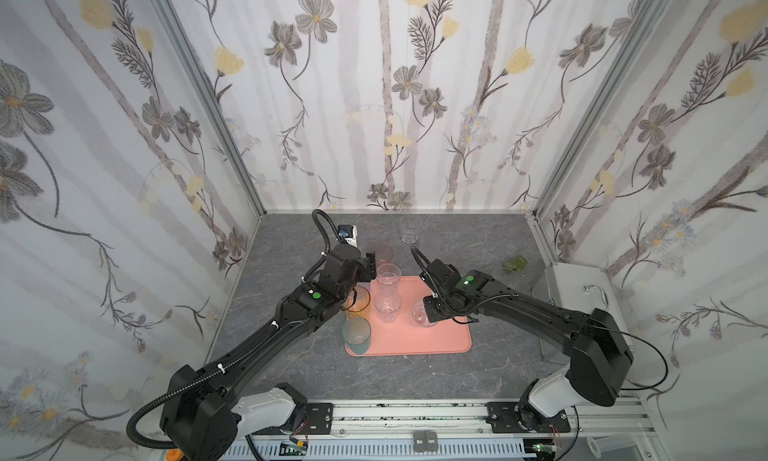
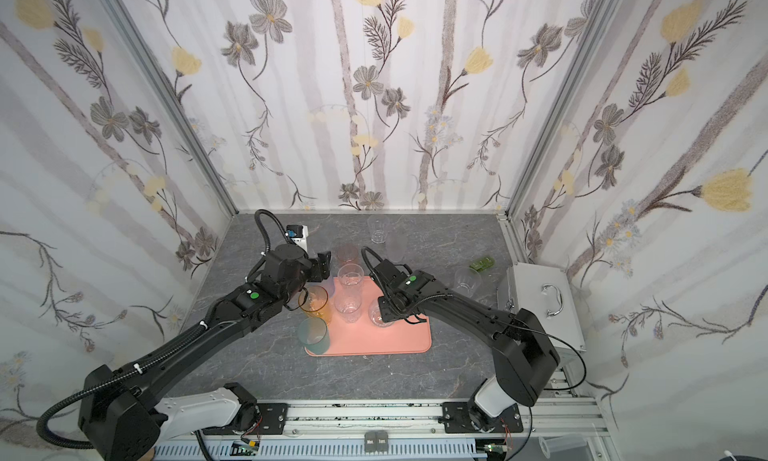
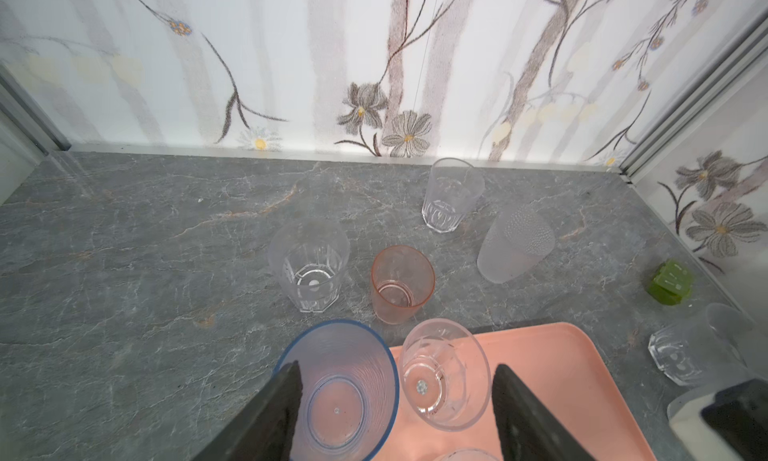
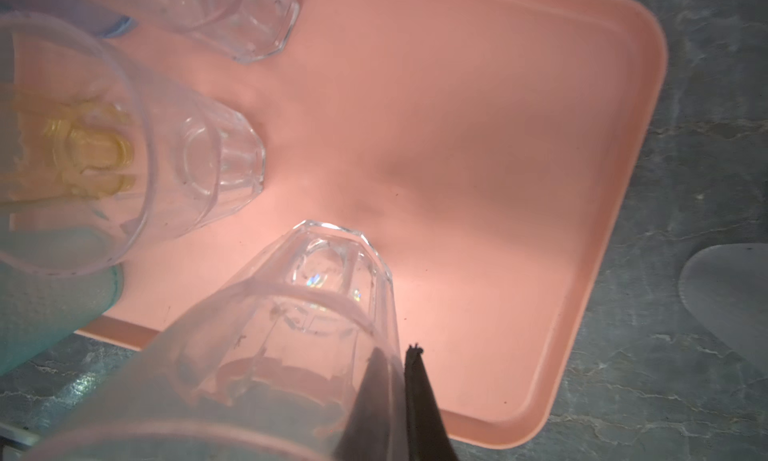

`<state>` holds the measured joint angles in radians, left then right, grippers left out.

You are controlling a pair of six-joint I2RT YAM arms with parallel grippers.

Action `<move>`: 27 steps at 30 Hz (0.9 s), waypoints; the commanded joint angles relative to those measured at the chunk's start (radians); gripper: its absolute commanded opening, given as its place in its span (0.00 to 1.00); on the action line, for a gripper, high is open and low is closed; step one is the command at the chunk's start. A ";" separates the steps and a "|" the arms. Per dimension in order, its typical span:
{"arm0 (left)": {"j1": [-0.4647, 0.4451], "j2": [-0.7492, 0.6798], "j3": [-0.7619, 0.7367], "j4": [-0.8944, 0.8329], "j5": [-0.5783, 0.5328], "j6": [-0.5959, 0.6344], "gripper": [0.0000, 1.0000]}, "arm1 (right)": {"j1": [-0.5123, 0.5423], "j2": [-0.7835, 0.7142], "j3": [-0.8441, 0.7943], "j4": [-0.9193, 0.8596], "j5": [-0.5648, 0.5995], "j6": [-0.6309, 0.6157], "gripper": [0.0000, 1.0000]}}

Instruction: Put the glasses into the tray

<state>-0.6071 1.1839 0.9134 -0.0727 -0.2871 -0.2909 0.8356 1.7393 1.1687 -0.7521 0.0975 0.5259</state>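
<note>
Five tumblers stand off the salmon-pink tray (image 1: 436, 334) on the grey tabletop (image 3: 145, 251) in the left wrist view: a pink-red tumbler (image 3: 401, 286), a ribbed clear tumbler (image 3: 309, 268) just beside it, a tall clear tumbler (image 3: 451, 195) and a frosted tumbler (image 3: 515, 245) nearer the back wall, and a short clear tumbler (image 3: 685, 351) near the green block (image 3: 671, 282). Your right gripper (image 4: 409, 355) is pinched on the wall of a faceted clear tumbler (image 4: 332, 280), one finger inside the rim and one outside. That keeps it upright over bare tray; whether its base touches I can't tell. Your left gripper (image 3: 397, 365) is spread wide and grips nothing, above the blue-rimmed tumbler (image 3: 336, 392) at the tray's corner. I judge that's so it can lift clear without tipping it. The amber tumbler (image 1: 356, 301) and teal tumbler (image 1: 356, 334) hug the tray's left edge, leaving room for the rest
</note>
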 commanded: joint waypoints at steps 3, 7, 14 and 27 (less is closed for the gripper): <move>0.010 -0.025 -0.036 0.123 -0.036 -0.006 0.75 | 0.082 0.080 0.056 0.016 0.000 0.029 0.00; 0.017 -0.032 -0.056 0.129 -0.035 -0.007 0.76 | 0.126 0.124 0.091 0.008 -0.002 0.035 0.00; 0.023 -0.030 -0.070 0.137 -0.033 -0.016 0.76 | 0.176 0.198 0.149 -0.015 -0.045 0.030 0.02; 0.032 -0.053 -0.090 0.143 -0.024 -0.016 0.76 | 0.207 0.272 0.227 -0.031 -0.055 0.034 0.12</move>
<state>-0.5755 1.1370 0.8280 0.0265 -0.3130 -0.2947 1.0420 2.0079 1.3823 -0.7963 0.0479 0.5495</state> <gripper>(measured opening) 0.764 0.107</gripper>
